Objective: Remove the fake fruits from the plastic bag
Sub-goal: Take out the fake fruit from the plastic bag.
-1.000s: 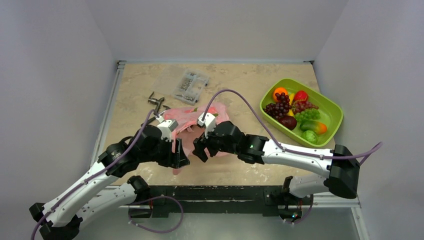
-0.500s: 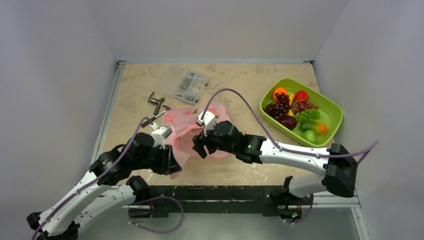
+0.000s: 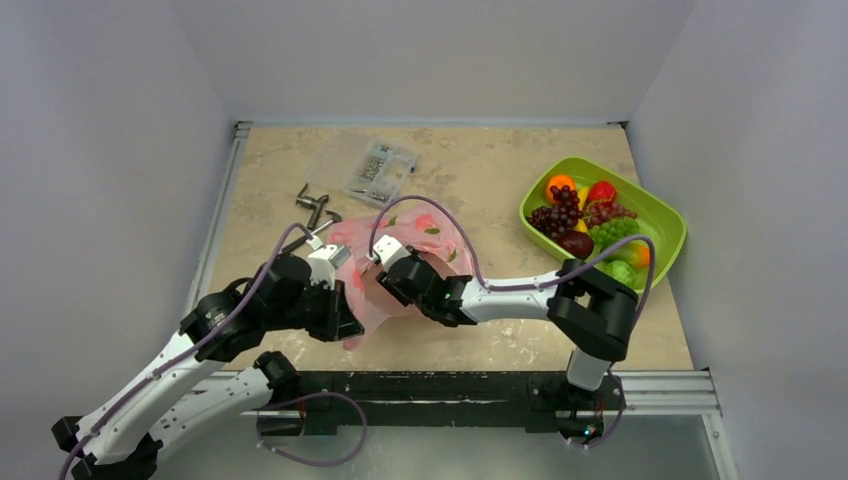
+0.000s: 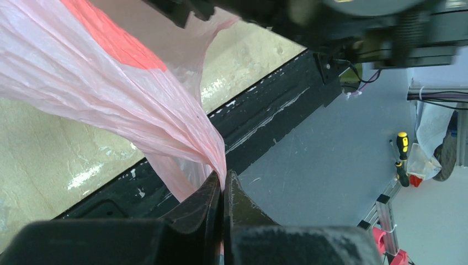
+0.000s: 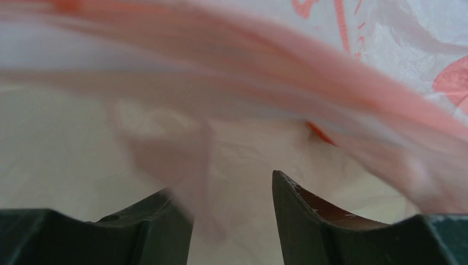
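Over on the right of the desk (image 3: pixel 490 160), the lime-green tray (image 3: pixel 668 222) already holds the fake fruits (image 3: pixel 590 225): orange (image 3: pixel 560 183), strawberry (image 3: pixel 601 190), purple grapes (image 3: pixel 553 214), plum (image 3: pixel 575 243), green grapes (image 3: pixel 615 228) and a mango (image 3: pixel 636 254) just beyond the right arm's elbow. So most of the job looks done, prob. all of it. The plastic bag (image 3: pixel 425 228) lies crumpled mid-desk, near the front edge, w/ both arms at it. The left end effector (image 4: pixel 222 185) is clamped tight on a gathered strip of the pink film, pulling it up off the desk by the front rail. The right end effector (image 5: pixel 232 207) has its fingers spread apart w/ nothing between them, nosed into the bag's mouth w/ film draped above and around. Its wrist view shows pale film and red print, no obvious fruit shape inside, but it's blurred, so an empty bag can't be confirmed. Judgement: what's left is a check of the bag's interior, plus pulling out any straggler if one turns up; otherwise release the film and back off.
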You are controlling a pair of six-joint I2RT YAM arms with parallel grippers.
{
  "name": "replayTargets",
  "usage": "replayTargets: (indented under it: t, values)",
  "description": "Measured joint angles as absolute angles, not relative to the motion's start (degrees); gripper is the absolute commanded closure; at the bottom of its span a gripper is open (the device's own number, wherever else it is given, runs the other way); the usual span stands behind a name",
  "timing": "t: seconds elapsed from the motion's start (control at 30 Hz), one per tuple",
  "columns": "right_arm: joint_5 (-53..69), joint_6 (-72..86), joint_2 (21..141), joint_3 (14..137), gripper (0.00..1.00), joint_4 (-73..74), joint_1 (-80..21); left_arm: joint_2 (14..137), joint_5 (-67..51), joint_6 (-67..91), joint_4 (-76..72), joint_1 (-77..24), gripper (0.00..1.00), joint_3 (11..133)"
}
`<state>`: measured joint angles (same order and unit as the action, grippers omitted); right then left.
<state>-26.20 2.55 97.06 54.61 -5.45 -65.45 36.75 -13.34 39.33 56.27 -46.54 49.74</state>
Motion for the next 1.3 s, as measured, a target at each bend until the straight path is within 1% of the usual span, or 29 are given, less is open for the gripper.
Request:
replayTargets:
  t: [0.1,0.2,0.3,0.33,0.5,0.63,0.9,1.13,1.3]
  values:
    - [-31.79,1.72,101.16,55.18,0.30,-8.16,-65.45,36.25,-13.30,39.33,56.84,-46.54,1.00,50.72]
    - [-36.03,1.50,102.21,55.13,0.20,-11.73,-65.45,35.00,-13.08,39.35,58.06,-46.54,1.00,50.96]
    - [-39.64,3.20,102.24,55.11,0.03,-17.15,-65.45,32.71,-12.05,39.51,59.46,-46.54,1.00,50.92]
    - [-40.75,4.40,102.24,54.94,0.01,-19.16,-65.45,31.66,-11.75,39.77,59.61,-46.54,1.00,50.76]
    - [-42.81,10.96,102.87,52.16,0.01,-29.02,-65.10,29.32,-12.25,41.08,59.33,-46.54,1.00,48.27]
    - [-41.06,11.53,105.49,51.96,0.01,-33.71,-64.05,29.02,-12.32,41.43,59.40,-46.54,1.00,47.09]
    - [-35.75,0.01,108.86,52.77,0.01,-36.88,-62.17,28.25,-12.43,41.36,59.90,-46.57,1.00,47.13]
    - [-35.14,-10.04,112.27,56.25,0.01,-36.07,-61.91,26.39,-11.51,41.34,62.70,-46.57,1.00,48.84]
    - [-36.32,-16.08,115.74,60.34,0.01,-34.15,-61.95,23.92,-8.16,40.93,66.22,-46.57,1.00,51.29]
